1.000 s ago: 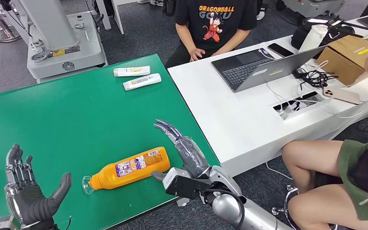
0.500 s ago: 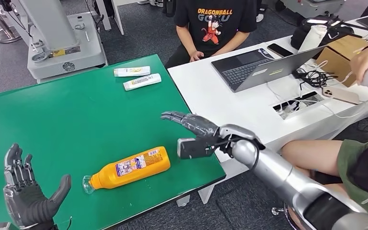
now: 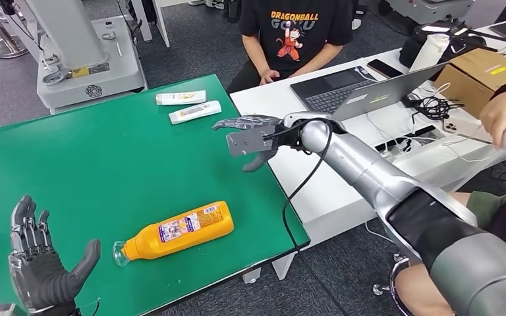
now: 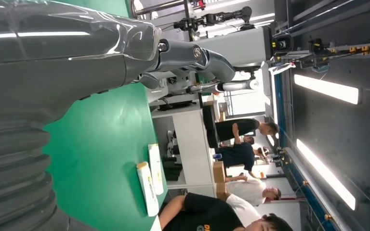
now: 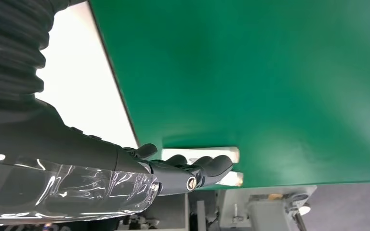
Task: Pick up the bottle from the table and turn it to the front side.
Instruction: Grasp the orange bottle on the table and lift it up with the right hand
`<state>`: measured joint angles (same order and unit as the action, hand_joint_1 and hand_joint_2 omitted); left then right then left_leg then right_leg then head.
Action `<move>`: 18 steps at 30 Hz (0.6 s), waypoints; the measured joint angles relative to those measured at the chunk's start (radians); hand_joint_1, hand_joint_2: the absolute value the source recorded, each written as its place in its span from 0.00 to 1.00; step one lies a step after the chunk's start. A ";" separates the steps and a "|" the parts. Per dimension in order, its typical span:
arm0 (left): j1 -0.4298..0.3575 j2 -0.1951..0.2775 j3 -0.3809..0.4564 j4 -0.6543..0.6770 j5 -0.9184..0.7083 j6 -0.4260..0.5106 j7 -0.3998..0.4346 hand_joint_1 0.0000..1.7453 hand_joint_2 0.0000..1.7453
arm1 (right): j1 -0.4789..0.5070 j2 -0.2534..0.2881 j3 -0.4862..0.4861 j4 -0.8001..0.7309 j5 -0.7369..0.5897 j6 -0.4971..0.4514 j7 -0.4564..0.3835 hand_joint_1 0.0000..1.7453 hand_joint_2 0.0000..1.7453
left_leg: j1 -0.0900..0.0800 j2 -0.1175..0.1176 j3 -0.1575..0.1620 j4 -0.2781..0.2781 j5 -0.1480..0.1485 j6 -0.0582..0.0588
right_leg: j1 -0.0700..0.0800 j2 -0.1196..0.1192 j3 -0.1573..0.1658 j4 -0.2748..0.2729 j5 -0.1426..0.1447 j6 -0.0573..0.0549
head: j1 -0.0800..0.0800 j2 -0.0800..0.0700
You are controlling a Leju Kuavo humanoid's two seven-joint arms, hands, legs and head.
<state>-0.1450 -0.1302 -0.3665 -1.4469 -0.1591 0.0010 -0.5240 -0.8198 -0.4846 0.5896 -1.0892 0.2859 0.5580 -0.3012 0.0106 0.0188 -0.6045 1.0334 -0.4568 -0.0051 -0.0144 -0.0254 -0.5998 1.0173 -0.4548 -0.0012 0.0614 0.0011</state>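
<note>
While the bottle (image 3: 178, 232) lies on its side near the table's (image 3: 92, 164) near edge, cap pointing left, the right hand (image 3: 249, 135) hovers far beyond it, fingers spread and empty. It should descend over the orange body and wrap it squarely. The left hand (image 3: 39, 266) waits wide, empty, near left.

head view high, looking down, wrist views close, sharing green table (image 3: 92, 164)
</note>
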 joint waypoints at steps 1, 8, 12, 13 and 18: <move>-0.001 0.000 -0.001 0.000 0.001 -0.001 0.001 0.00 1.00 | -0.026 0.016 0.024 0.029 -0.009 0.000 -0.001 0.00 1.00 | 0.000 0.000 0.000 0.000 0.000 0.000 | 0.000 0.001 0.000 0.000 0.000 0.000 | 0.000 0.000; -0.005 -0.001 -0.004 0.000 0.005 0.000 0.003 0.00 1.00 | -0.102 0.126 0.149 0.172 -0.042 -0.003 -0.013 0.00 1.00 | 0.001 -0.001 0.001 0.000 0.002 0.000 | 0.001 -0.002 0.000 0.000 0.000 0.000 | 0.000 0.000; -0.009 -0.001 -0.004 0.000 0.012 0.003 0.006 0.00 1.00 | -0.114 0.169 0.197 0.221 -0.076 0.014 -0.029 0.00 1.00 | 0.001 -0.001 0.000 0.000 0.002 0.000 | 0.001 -0.001 0.000 0.000 0.000 0.000 | 0.000 0.000; -0.009 -0.001 -0.004 0.000 0.013 0.005 0.007 0.00 1.00 | -0.115 0.178 0.209 0.230 -0.086 0.019 -0.034 0.00 1.00 | 0.000 -0.001 0.000 0.000 0.002 0.000 | 0.001 -0.001 0.000 0.000 0.000 0.000 | 0.000 0.000; -0.011 -0.001 -0.004 0.000 0.014 0.006 0.009 0.00 1.00 | -0.106 0.212 0.268 0.258 -0.110 0.021 -0.048 0.00 1.00 | 0.000 -0.002 0.000 0.000 0.002 0.000 | 0.001 -0.002 0.000 0.000 0.000 0.000 | 0.000 0.000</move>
<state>-0.1564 -0.1312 -0.3708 -1.4468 -0.1448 0.0065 -0.5146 -0.9255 -0.2725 0.8579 -0.8317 0.1763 0.5786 -0.3496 0.0110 0.0172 -0.6041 1.0336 -0.4553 -0.0053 -0.0137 -0.0272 -0.5999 1.0169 -0.4547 -0.0014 0.0614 0.0011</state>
